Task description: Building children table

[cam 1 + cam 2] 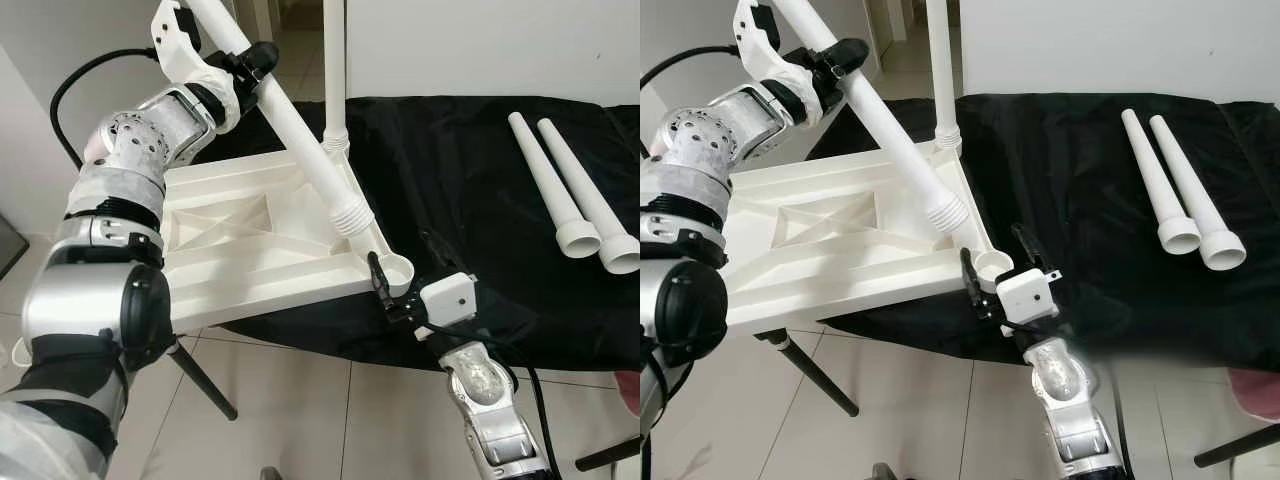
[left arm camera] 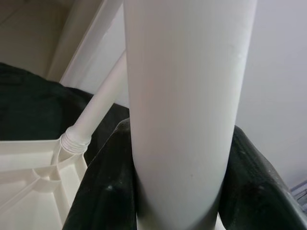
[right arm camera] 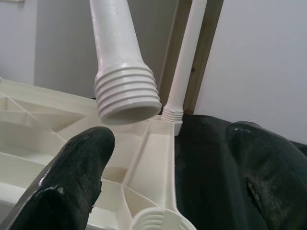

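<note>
Up in the upper left of the frame, left pincer (image 1: 262,62) clamped tight round a long white leg (image 1: 300,135), black fingers (image 2: 103,191) hugging both sides of the tube. Running slantwise from upper left down toward the middle, thick screw end (image 3: 127,93) lowest. In the left half of the frame, lying upside down, the white tabletop (image 1: 240,240), ribs showing, partly on the bench (image 1: 470,180) under its black cloth and partly hanging past the near edge. At the far corner, one leg already standing straight up (image 1: 334,70), screwed in. At the near corner, just right of the middle, a round open socket (image 1: 397,270), still empty. Screw end hanging a little above and to the upper left of that socket, close but not touching, and tilted, not upright. Right beside the socket, at the lower middle of the frame, right pincer (image 1: 400,275), fingers apart, one black finger (image 3: 72,182) on each side of the corner, holding nothing yet. Looks like the next step is steadying that corner while the leg tips up straight and drops into the hole; nearest arm for the socket is the right one, nearest for the leg is the left. At the upper right, well apart from it all, two spare legs (image 1: 575,195) lying side by side on the cloth.
</note>
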{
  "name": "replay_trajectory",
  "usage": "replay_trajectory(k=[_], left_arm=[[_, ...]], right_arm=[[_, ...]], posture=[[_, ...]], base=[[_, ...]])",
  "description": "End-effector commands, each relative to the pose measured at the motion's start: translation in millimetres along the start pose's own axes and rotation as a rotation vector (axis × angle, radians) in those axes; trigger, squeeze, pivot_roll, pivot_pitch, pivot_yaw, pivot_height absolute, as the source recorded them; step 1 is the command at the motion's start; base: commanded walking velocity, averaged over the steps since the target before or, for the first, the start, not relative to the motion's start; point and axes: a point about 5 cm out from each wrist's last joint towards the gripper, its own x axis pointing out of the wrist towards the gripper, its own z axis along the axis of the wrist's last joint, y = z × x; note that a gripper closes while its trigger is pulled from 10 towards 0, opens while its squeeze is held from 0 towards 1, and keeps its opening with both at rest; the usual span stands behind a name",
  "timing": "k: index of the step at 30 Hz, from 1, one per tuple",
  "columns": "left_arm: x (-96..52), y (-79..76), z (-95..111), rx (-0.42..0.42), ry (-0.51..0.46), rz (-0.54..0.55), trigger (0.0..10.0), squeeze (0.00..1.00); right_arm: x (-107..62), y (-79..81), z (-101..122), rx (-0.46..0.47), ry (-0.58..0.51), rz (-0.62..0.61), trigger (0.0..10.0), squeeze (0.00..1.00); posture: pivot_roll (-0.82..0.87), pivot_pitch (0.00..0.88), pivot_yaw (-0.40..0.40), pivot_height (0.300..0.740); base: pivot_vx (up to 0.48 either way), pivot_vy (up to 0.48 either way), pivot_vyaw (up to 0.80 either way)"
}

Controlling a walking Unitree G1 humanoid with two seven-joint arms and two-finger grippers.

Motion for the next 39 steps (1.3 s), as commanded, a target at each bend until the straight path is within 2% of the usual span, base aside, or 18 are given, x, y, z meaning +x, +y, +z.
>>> replay_trajectory(k=[1, 7, 12, 13, 16, 20, 22, 30, 39], left_arm=[[-3.6, -18.4, 0.1, 0.04, -0.024, -0.322, 10.0, 0.0], [-2.3, -28.0, -11.8, 0.122, -0.052, -0.328, 10.0, 0.0], [-0.2, -40.8, -23.1, 0.234, -0.102, -0.322, 10.0, 0.0], [0.2, -44.1, -26.4, 0.269, -0.115, -0.314, 10.0, 0.0], [0.2, -49.1, -30.9, 0.301, -0.135, -0.307, 10.0, 0.0], [0.2, -53.3, -34.8, 0.332, -0.155, -0.296, 10.0, 0.0], [0.5, -57.9, -39.3, 0.388, -0.175, -0.273, 10.0, 0.0], [-4.8, -68.7, -51.1, 0.45, -0.221, -0.239, 10.0, 0.0], [-10.1, -83.4, -67.7, 0.493, -0.236, -0.263, 10.0, 0.0]], right_arm=[[4.9, 5.3, 4.3, 0.026, -0.009, 0.019, 10.0, 0.0], [12.9, 8.5, 7.5, 0.044, 0.001, 0.034, 10.0, 0.0], [25.3, 8.2, 12.6, 0.054, 0.009, 0.027, 10.0, 0.0], [29.9, 6.8, 11.6, 0.031, 0.033, 0.007, 10.0, 0.0], [35.6, 5.7, 10.2, -0.001, 0.065, -0.014, 10.0, 0.0], [40.0, 7.7, 10.2, 0.006, 0.083, -0.007, 10.0, 0.0], [45.1, 9.2, 12.0, 0.026, 0.084, 0.002, 10.0, 0.0], [54.1, 6.2, 12.2, 0.029, 0.113, -0.054, 10.0, 0.0], [65.1, 1.3, 10.7, 0.023, 0.149, -0.102, 10.0, 0.0]], posture=[[-0.14, 0.025, 0.135, 0.74], [-0.14, 0.019, 0.137, 0.74], [-0.14, 0.016, 0.136, 0.74], [-0.14, 0.013, 0.135, 0.74], [-0.14, 0.011, 0.131, 0.74], [-0.14, 0.011, 0.131, 0.74], [-0.14, 0.008, 0.128, 0.74], [-0.13, 0.006, 0.123, 0.74], [-0.12, 0.009, 0.115, 0.74]], base=[[0.0, 0.0, 0.0], [0.0, 0.0, 0.0], [0.0, 0.0, 0.0], [0.0, 0.0, 0.0], [0.0, 0.0, 0.0], [0.0, 0.0, 0.0], [0.0, 0.0, 0.0], [0.0, 0.0, 0.0], [0.0, 0.0, 0.0]])
